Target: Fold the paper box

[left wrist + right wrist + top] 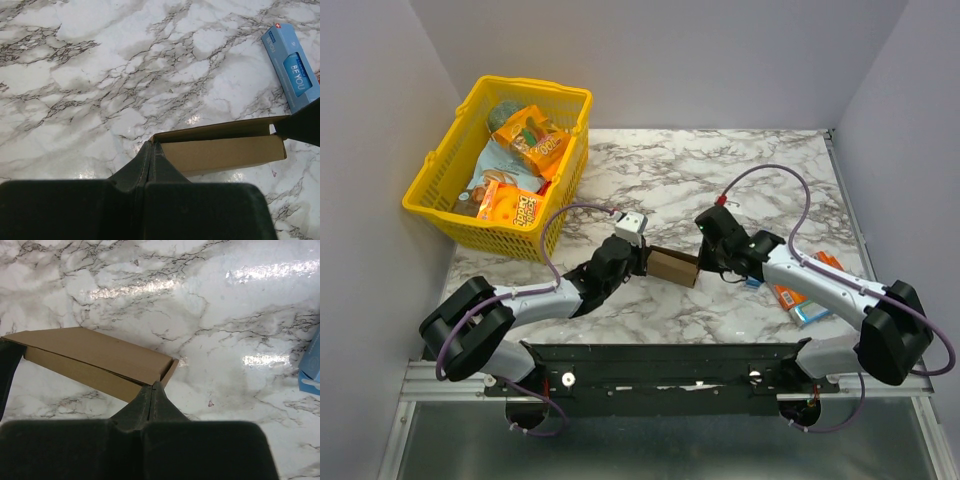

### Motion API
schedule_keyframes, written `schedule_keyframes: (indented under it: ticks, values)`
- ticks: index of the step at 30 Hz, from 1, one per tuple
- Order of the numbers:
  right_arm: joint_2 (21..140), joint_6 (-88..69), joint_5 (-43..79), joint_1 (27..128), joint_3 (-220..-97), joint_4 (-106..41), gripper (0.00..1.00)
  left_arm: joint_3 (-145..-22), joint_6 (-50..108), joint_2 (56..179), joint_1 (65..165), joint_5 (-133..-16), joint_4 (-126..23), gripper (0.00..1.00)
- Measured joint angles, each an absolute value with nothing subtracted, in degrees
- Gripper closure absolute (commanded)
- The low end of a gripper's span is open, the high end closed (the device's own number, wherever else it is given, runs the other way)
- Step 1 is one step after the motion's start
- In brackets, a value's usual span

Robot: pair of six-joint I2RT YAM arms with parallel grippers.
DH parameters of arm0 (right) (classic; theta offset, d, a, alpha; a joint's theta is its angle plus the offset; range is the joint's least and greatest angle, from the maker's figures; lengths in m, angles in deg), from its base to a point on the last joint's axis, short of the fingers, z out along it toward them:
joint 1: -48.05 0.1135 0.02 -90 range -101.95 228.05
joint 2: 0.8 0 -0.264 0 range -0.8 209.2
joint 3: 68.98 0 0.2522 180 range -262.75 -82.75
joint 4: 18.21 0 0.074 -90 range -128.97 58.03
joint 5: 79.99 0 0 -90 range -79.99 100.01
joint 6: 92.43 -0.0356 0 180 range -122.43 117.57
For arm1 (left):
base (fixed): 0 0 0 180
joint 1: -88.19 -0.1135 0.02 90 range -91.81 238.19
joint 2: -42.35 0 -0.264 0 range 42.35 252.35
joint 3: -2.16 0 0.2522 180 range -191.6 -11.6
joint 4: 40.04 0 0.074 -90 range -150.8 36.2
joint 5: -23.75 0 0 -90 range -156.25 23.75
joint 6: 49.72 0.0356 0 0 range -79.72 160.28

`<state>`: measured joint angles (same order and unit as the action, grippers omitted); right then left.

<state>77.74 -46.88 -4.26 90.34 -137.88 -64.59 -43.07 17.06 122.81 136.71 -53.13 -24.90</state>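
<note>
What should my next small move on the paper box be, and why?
Probably ease the left claw slightly inward against its end of the paper box while the right claw braces the opposite end. Both claws are shut with their tips at the box's ends, and its top looks slightly ajar.

The paper box (672,266) fills the gap between my two grippers; my left gripper (642,258), fingers pressed together, sits at its left end; my right gripper (704,262), closed the same way, sits at its right end; neither has a straight path toward the other. Beyond the box the marble table (720,170) lies open to the back wall; the yellow basket (438,190), heaped with packets, bars the far left corner; a blue packet (810,313) and an orange packet (788,295) lie close under my right forearm and crowd that side; in front of the box there is open marble.
</note>
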Motion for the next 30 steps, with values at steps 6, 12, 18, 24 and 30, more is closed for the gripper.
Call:
schedule_keyframes:
  ticks: [6, 12, 18, 24, 30]
  values:
    - [75.12, -50.55, -4.63, 90.31, -134.19, -60.76, 0.99, -43.09, 17.06, 122.81, 136.86, -52.78, -25.01, 1.00]
    - [72.47, -53.04, -5.17, 90.34, -130.25, -56.55, 0.99, -43.66, 16.62, 123.01, 137.21, -51.68, -25.84, 1.00]
    - [70.03, -54.92, -6.73, 92.00, -126.84, -53.46, 0.99, -44.34, 15.77, 123.27, 137.58, -50.26, -26.91, 1.00]
    - [69.13, -55.90, -8.12, 93.79, -126.08, -53.66, 0.99, -46.00, 14.96, 124.14, 137.84, -49.02, -28.88, 1.00]
    - [67.36, -57.65, -8.15, 95.14, -124.77, -53.92, 0.99, -47.42, 14.06, 124.87, 138.35, -47.92, -30.65, 1.00]
